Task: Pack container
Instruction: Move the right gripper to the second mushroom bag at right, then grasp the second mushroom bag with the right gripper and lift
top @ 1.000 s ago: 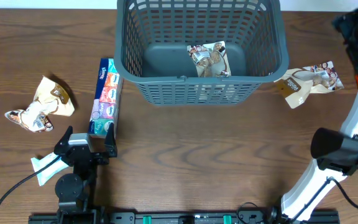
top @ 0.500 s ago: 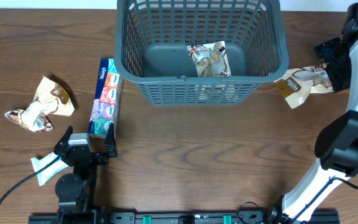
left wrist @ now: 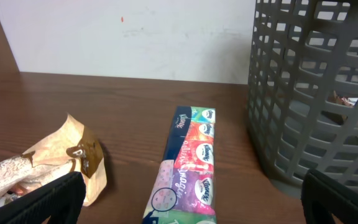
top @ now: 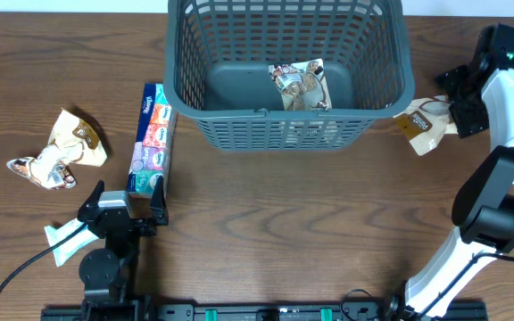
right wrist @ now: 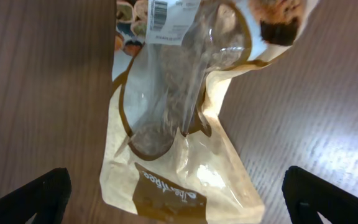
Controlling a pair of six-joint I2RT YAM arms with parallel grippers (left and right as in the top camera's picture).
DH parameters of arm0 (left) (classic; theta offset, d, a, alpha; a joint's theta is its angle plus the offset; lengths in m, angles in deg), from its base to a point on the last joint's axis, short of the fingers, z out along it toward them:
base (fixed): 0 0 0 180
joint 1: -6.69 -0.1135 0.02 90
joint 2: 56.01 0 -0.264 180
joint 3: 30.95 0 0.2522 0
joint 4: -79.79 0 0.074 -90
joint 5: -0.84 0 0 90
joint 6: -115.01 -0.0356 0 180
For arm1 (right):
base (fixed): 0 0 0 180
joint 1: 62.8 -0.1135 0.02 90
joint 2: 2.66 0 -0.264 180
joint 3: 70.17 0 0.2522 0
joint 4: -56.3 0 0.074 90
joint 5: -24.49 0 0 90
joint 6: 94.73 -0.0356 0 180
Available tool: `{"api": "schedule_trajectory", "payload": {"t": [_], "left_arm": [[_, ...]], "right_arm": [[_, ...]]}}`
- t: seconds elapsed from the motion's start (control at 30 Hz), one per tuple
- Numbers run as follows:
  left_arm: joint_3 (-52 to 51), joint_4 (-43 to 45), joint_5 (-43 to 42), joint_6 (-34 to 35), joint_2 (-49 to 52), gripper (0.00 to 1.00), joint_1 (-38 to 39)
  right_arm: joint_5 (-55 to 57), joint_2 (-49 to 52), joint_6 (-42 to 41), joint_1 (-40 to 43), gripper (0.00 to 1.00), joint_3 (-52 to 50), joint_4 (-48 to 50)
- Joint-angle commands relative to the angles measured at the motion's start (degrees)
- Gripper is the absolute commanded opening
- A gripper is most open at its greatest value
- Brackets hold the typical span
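Nearby, a crinkled glossy pouch [right wrist: 179, 143] lies beside the lattice-walled plastic container [top: 279, 132]

Right claw [top: 460, 100] swung in over beige packet [top: 420, 124].

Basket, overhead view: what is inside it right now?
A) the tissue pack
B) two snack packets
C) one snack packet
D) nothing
C: a single crumpled snack packet lies on the base of the basket, while the tissue pack lies outside it on the table.
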Motion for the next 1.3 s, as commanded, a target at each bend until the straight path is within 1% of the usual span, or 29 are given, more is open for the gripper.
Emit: {"api": "schedule_trajectory", "payload": {"t": [0.0,0.4,0.6,0.83,1.27], "left_arm": [[-0.8,-2.3,-0.4,0.1,-0.4,0.99,-0.3],[-0.8,-2.3,-0.4,0.1,-0.5,0.99,-0.3],[-0.8,-2.3,-0.4,0.1,-0.4,0.99,-0.3],[-0.8,-2.3,-0.4,0.1,-0.4,0.99,-0.3],[-0.8,-2.3,-0.4,0.1,-0.4,0.99,-0.3]], "right_arm": [[-0.3,-0.2,0.9,0.6,0.99,-2.6,1.2],[-0.3,-0.1,2.1,1.8,0.99,-12.2,9.6],[-0.5,-0.1,5.1,2.3,0.99,-13.0,12.7],[-3.3,0.3,5.7,2.4,0.99,-13.0,15.3],[-4.1,4.6,5.6,2.4,0.99,-13.0,15.4]]}}
